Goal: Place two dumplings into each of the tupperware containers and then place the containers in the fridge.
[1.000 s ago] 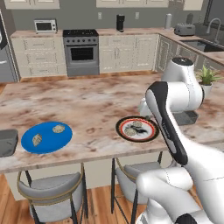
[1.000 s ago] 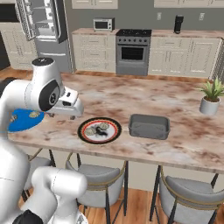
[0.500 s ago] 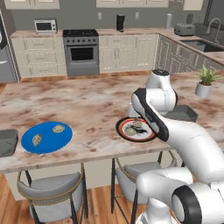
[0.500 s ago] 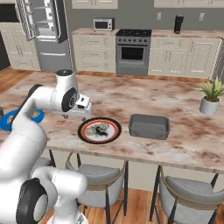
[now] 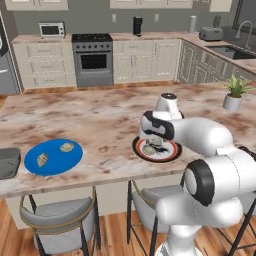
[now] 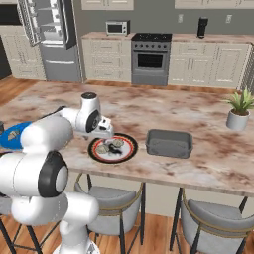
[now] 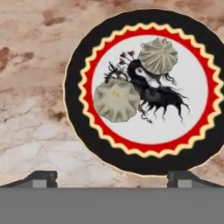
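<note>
Two pale dumplings (image 7: 115, 100) (image 7: 158, 55) lie on the round plate with the black-and-red rim (image 7: 74, 65), directly below my open gripper (image 7: 113, 179). Its fingertips (image 7: 41, 178) are spread wide with nothing between them. From the base, my gripper (image 5: 151, 136) (image 6: 104, 133) hovers just over that plate (image 5: 172, 154) (image 6: 130, 151). Two more dumplings (image 5: 42, 159) (image 5: 67, 147) rest on a blue plate (image 5: 55, 162) to the left. One dark grey tupperware container (image 6: 169, 143) sits right of the rimmed plate, another (image 5: 7, 162) at the counter's left end. The fridge (image 6: 49, 34) stands open at the back left.
A potted plant (image 5: 235, 92) (image 6: 240, 110) stands at the island's right side. Stools (image 5: 62, 220) (image 6: 213, 218) tuck under the near counter edge. An oven (image 5: 94, 60) and cabinets line the far wall.
My arm has shifted a short way and come down, so the hand now hangs over the black-and-red rimmed plate. The gripper stayed open.
</note>
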